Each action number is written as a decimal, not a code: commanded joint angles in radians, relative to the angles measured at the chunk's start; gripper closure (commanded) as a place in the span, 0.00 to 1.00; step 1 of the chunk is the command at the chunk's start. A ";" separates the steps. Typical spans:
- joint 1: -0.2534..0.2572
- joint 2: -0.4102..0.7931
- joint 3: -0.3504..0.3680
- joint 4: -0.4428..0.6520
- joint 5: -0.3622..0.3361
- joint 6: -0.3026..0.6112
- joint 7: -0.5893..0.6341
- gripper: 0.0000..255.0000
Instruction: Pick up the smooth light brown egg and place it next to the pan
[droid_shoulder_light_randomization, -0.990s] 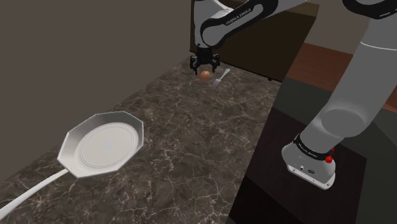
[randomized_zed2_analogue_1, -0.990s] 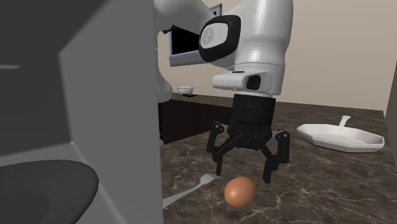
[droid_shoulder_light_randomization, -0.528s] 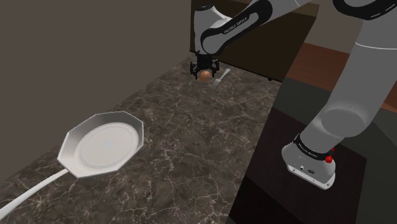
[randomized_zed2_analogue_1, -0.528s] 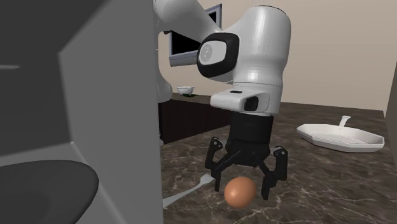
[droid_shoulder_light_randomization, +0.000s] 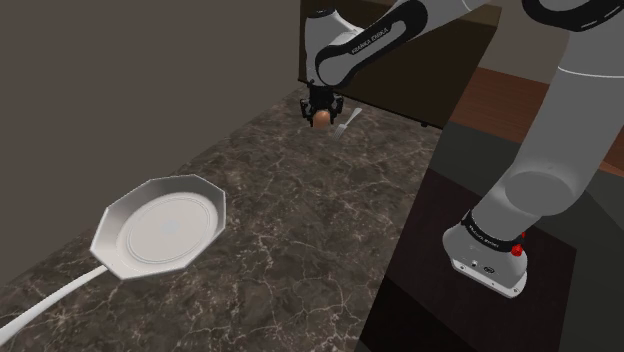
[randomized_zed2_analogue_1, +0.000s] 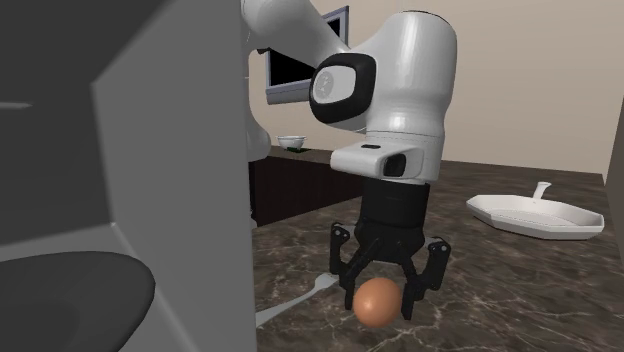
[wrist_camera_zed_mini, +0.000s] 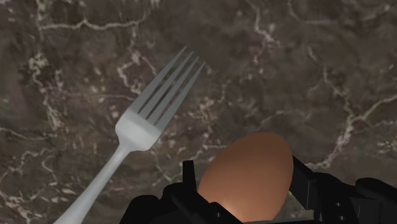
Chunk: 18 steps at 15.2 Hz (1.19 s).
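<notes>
The light brown egg (droid_shoulder_light_randomization: 321, 117) lies at the far end of the dark marble counter (droid_shoulder_light_randomization: 300, 240), right beside a silver fork (droid_shoulder_light_randomization: 349, 122). My black gripper (droid_shoulder_light_randomization: 321, 114) stands straight down over it with its fingers pressed against both sides of the egg (randomized_zed2_analogue_1: 377, 303). In the wrist view the egg (wrist_camera_zed_mini: 248, 178) sits clasped between the two fingers, with the fork (wrist_camera_zed_mini: 143, 121) just beside it. The white octagonal pan (droid_shoulder_light_randomization: 115, 215) with its long handle rests far off at the near end of the counter, and shows as the pan (randomized_zed2_analogue_1: 535, 215) behind the arm in the second exterior view.
A dark wall runs along the counter on the shoulder view's left. The counter's edge drops to a dark floor on the right, where my stand (droid_shoulder_light_randomization: 490, 255) sits. A large grey block (randomized_zed2_analogue_1: 120, 170) covers the second exterior view's left. A dark cabinet (droid_shoulder_light_randomization: 420, 70) stands behind.
The gripper came down around the egg, and its fingers then went from wide apart to pressed against the egg's sides. The egg, fork and pan have stayed in place.
</notes>
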 joint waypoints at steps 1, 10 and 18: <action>0.000 0.000 0.000 0.000 0.000 0.000 0.000 1.00; -0.001 -0.015 0.002 0.008 0.007 -0.022 -0.007 1.00; -0.004 -0.071 0.008 0.048 0.031 -0.115 -0.032 1.00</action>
